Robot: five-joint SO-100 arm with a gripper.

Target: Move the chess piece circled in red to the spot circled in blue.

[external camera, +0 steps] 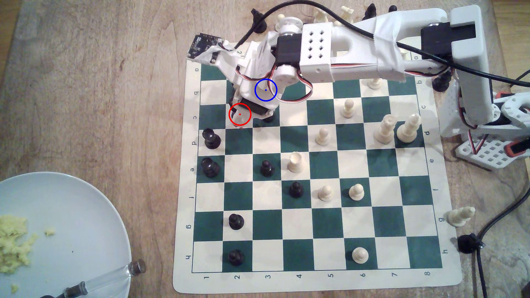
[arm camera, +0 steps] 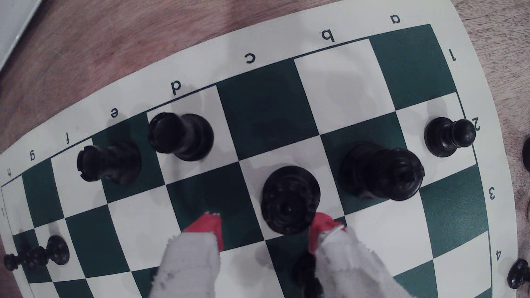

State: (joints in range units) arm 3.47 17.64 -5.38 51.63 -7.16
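In the wrist view the chess piece circled in red (arm camera: 289, 197) is a glossy black piece with a wide notched crown, seen from above on the cream square c2. My gripper (arm camera: 266, 226) is open, and its red-tipped fingers (arm camera: 210, 226) stand on either side just short of the piece; one tip is right at the edge of its crown. In the exterior view my gripper (external camera: 242, 116) covers that piece under the red ring. The blue ring (external camera: 266, 90) is drawn over the wrist, marking b3. That cream square (arm camera: 384, 229) lies beside the piece, partly behind one finger.
A big black piece (arm camera: 381, 172) stands on b2 next to the target square, and a black pawn (arm camera: 448, 137) on a2. Two black pieces (external camera: 211, 139) (external camera: 210, 167) stand on d1 and e1. Another black pawn (arm camera: 307, 272) sits beneath the fingers. A pale plate (external camera: 71, 215) lies off the board.
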